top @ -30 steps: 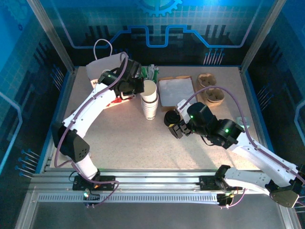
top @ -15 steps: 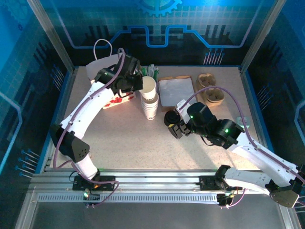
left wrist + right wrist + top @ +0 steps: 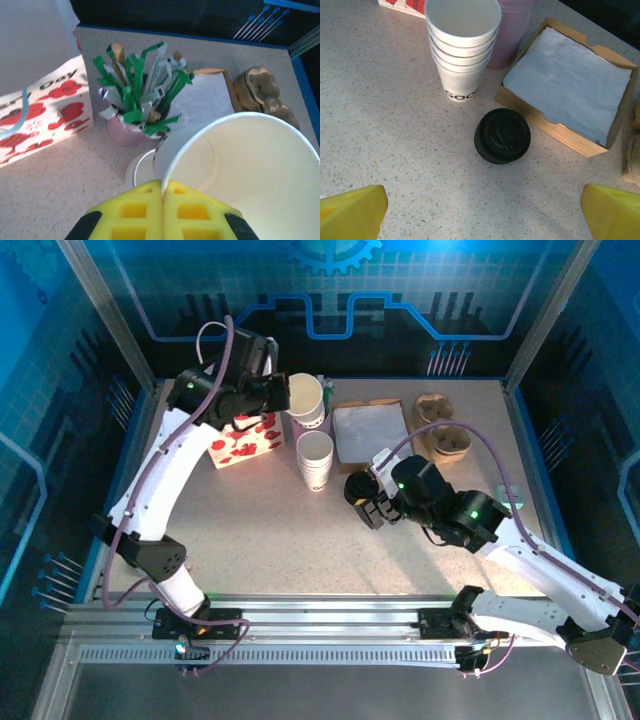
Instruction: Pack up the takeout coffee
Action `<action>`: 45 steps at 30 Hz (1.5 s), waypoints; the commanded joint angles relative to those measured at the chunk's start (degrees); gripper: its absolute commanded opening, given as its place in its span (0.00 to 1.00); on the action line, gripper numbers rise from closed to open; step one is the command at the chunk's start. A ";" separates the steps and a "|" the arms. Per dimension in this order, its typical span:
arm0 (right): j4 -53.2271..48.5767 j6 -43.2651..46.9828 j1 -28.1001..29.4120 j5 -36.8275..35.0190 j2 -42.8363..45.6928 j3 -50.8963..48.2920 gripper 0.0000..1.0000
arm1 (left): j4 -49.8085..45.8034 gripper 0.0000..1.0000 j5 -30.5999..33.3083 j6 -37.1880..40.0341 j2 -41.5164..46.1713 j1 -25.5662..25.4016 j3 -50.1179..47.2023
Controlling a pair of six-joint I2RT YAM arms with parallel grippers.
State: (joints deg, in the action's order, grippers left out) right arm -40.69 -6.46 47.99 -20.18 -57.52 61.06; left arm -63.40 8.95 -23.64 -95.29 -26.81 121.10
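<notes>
Left hand [image 3: 163, 190] has lifted the cup [image 3: 250, 165] off the stack [image 3: 462, 45], clamped on its rim; right hand [image 3: 482, 207] spread wide, empty.

We've got a speckled table [image 3: 260, 540] with the stack of white cups [image 3: 315, 460] about mid-table. Left of the stack sits a red-printed gift bag [image 3: 245, 438], and just behind it a pink cup of sticks [image 3: 131, 134]. A napkin box [image 3: 370, 430] is beside it on the right, a black lid [image 3: 502, 135] near its right front, and cardboard carriers [image 3: 443, 425] are farther right.
</notes>
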 commanded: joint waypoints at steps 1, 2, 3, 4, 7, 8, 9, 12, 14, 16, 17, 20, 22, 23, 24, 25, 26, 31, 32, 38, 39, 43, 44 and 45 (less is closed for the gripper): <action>0.08 -2.15 -0.50 -0.30 -0.47 -0.39 1.00 | -4.84 0.00 -3.78 1.86 6.21 -1.29 -3.39; 0.08 -2.59 -1.04 0.95 -0.83 -0.28 1.00 | -5.09 0.00 -4.02 2.08 7.34 -1.74 -5.05; -0.15 -3.01 -1.81 2.21 -1.18 -0.09 1.00 | -5.52 0.00 -3.88 2.27 8.86 -2.55 -7.00; -0.54 -3.50 -2.72 3.62 -1.89 0.23 1.00 | -5.62 0.00 -3.55 2.42 10.45 -3.33 -9.01; -1.73 -5.57 -5.10 6.76 -4.25 0.92 0.99 | -3.73 0.00 -3.85 1.55 15.99 -5.59 -17.96; -1.86 -6.02 -5.58 7.51 -4.74 0.93 0.99 | -2.92 0.00 -4.29 1.20 17.70 -6.04 -20.66; -1.70 -6.97 -6.58 9.47 -5.59 0.59 0.98 | -2.17 0.00 -4.55 0.60 19.41 -6.60 -23.62; -0.32 -8.88 -8.64 12.69 -7.56 -0.68 0.96 | 0.04 0.00 -4.80 -0.86 23.28 -8.04 -31.42; 0.99 -9.80 -9.93 14.62 -9.14 -1.44 0.95 | 2.37 0.00 -5.62 -1.64 25.13 -9.01 -36.69; 2.07 -10.87 -11.07 16.05 -10.97 -1.85 0.94 | 4.83 0.00 -5.85 -2.60 26.01 -9.86 -41.48; 2.64 -11.53 -11.52 16.47 -11.94 -2.09 0.93 | 6.07 0.00 -6.25 -2.92 26.26 -10.21 -43.18; 4.74 -12.81 -12.28 16.93 -14.96 -2.61 0.93 | 10.98 0.00 -7.42 -4.41 26.31 -10.97 -49.01; 5.64 -13.65 -12.87 16.54 -17.72 -2.06 0.93 | 13.96 0.00 -6.99 -4.90 25.79 -11.63 -52.06; 6.10 -13.85 -13.16 16.33 -18.77 -1.87 0.93 | 14.99 0.00 -6.04 -5.11 25.53 -11.97 -53.17; 6.38 -13.99 -13.60 16.24 -20.08 -1.50 0.93 | 16.46 0.00 -5.76 -5.14 25.27 -12.27 -54.44; 6.74 -14.18 -13.91 16.14 -21.15 -1.09 0.93 | 17.88 0.00 -5.69 -5.19 24.98 -12.45 -55.73; 7.08 -14.42 -14.34 16.03 -22.58 -0.63 0.93 | 18.98 0.00 -5.61 -5.19 24.61 -12.57 -56.57; 7.87 -15.23 -15.80 15.54 -27.62 1.64 0.93 | 20.82 0.00 -1.93 -4.25 21.70 -13.65 -58.10; 8.12 -15.33 -16.07 15.53 -28.48 1.93 0.93 | 21.46 0.00 -1.26 -4.25 21.33 -13.83 -58.65; 9.77 -15.34 -17.05 16.62 -33.30 3.82 0.92 | 24.62 0.00 -0.48 -4.84 18.79 -14.71 -61.39; 10.06 -15.29 -17.11 16.35 -33.74 3.95 0.92 | 25.03 0.00 -0.20 -4.84 18.35 -14.84 -61.80; 10.30 -14.99 -17.30 17.20 -37.18 6.00 0.91 | 25.49 0.00 1.11 -4.44 15.94 -15.83 -62.17; 10.00 -14.89 -17.48 17.23 -38.05 6.69 0.91 | 25.33 0.00 1.76 -4.35 15.30 -16.33 -61.97; 9.83 -14.83 -17.62 17.43 -38.72 7.28 0.90 | 25.19 0.00 2.55 -4.36 14.53 -16.78 -61.71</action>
State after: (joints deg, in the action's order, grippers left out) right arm -30.76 -20.84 31.05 -3.99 -94.61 65.65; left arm -39.53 7.90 -28.16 -79.70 -42.39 59.27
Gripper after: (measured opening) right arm 0.911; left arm 0.051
